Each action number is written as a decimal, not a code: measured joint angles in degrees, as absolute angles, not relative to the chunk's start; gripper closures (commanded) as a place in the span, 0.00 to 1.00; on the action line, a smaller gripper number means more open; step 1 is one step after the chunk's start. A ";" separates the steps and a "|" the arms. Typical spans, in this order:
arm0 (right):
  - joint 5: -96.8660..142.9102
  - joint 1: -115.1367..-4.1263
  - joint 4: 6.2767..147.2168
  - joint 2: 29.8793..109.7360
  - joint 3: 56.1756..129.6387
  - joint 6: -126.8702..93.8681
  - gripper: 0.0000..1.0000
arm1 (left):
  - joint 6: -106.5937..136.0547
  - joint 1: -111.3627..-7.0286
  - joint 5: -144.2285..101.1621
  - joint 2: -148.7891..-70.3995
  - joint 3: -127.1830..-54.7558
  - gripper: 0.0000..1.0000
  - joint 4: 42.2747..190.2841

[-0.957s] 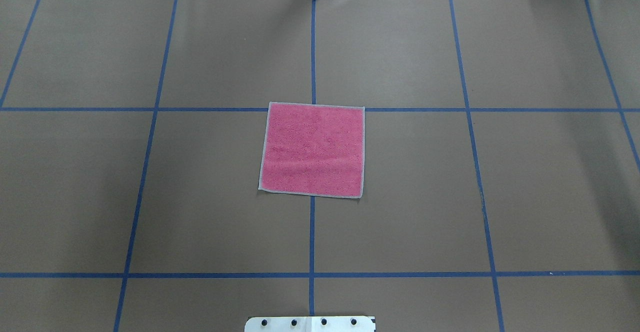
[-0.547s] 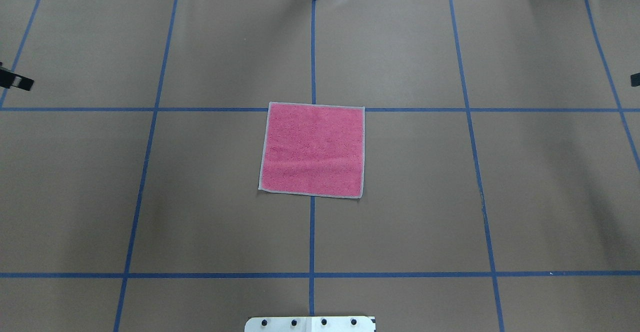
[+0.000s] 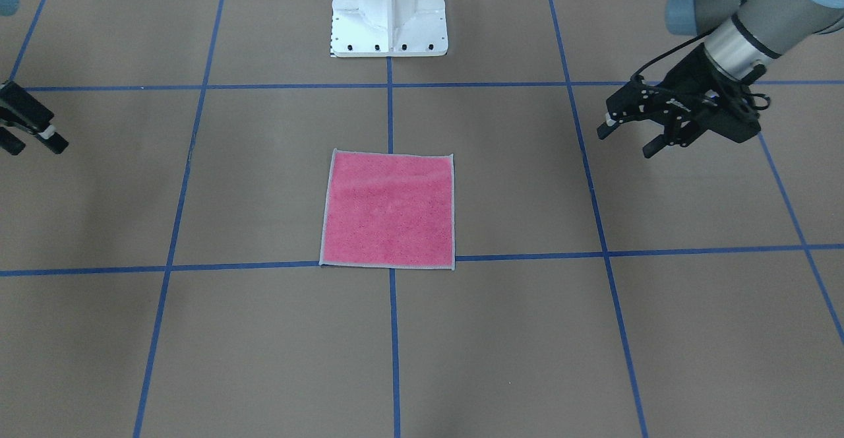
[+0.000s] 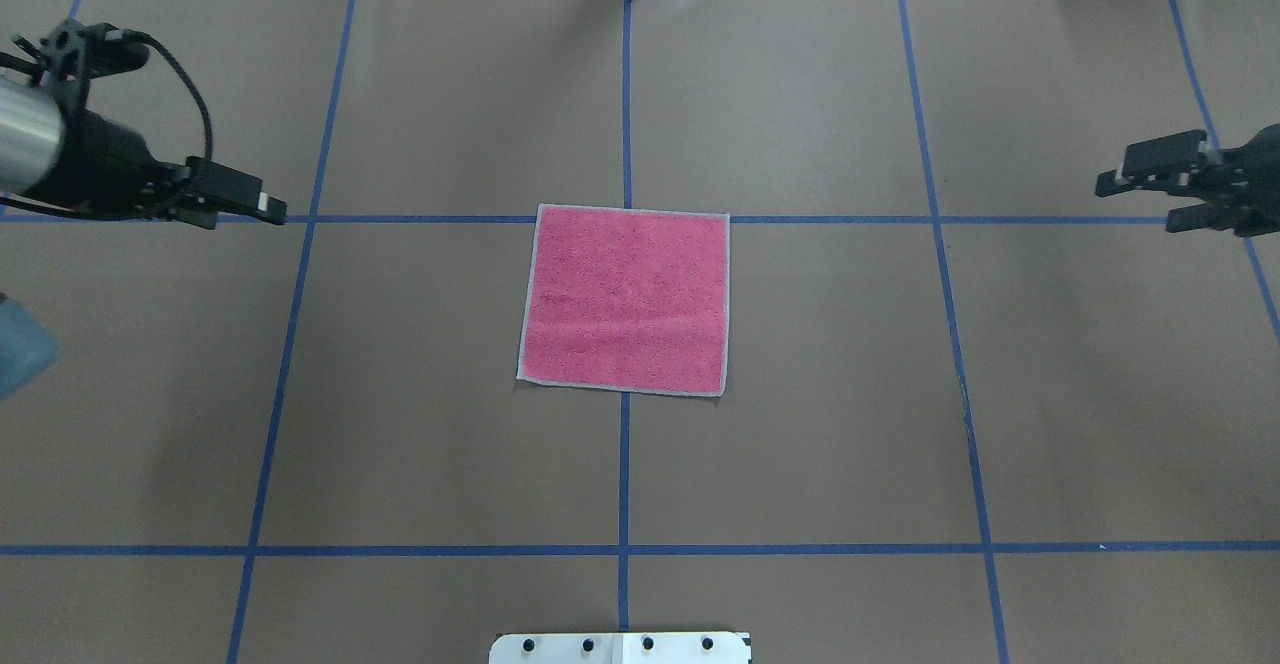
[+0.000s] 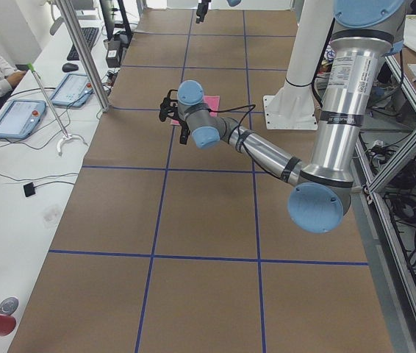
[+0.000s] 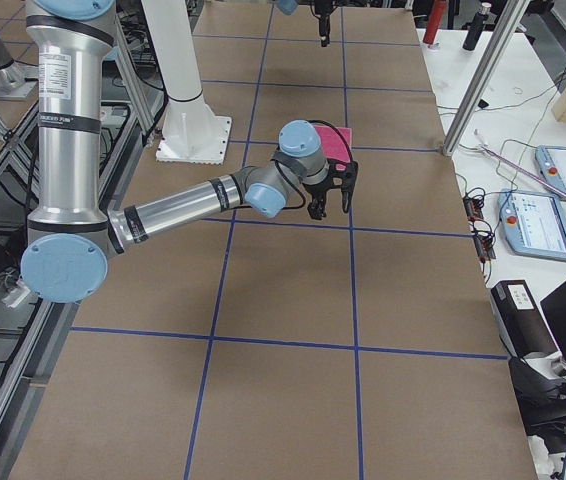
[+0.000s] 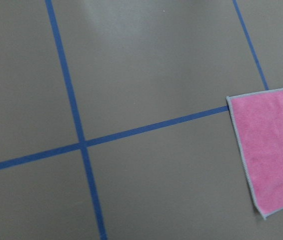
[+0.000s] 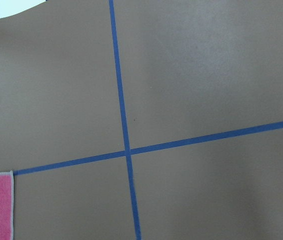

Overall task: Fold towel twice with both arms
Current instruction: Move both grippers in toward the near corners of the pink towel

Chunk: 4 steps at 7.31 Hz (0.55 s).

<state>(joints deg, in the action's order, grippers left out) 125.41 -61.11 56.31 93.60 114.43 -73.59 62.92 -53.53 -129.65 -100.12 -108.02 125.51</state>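
The pink towel (image 4: 625,299) is laid flat, unfolded, at the table's (image 4: 800,464) centre. The left gripper (image 3: 625,144) and the right gripper (image 4: 1136,206) are held spread, empty, well apart from it, near opposite table ends.

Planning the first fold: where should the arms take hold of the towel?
The towel lies flat, pink face up, so probably pinch its stitched edge at the two corners nearest the robot, from above: left gripper at its side's corner, right gripper at the other.
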 measured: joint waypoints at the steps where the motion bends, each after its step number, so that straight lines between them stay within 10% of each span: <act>1: 118.73 -55.12 56.09 92.98 116.09 -81.43 0.00 | 71.10 -49.46 -125.06 -101.71 -108.34 0.00 126.32; 4: 101.78 -40.00 56.07 91.20 119.17 -97.50 0.05 | 88.55 -36.92 -109.55 -105.54 -108.47 0.01 126.67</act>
<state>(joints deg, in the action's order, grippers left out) 101.78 -40.00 56.07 91.20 119.17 -97.50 88.55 -36.92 -109.55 -105.54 -108.47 126.67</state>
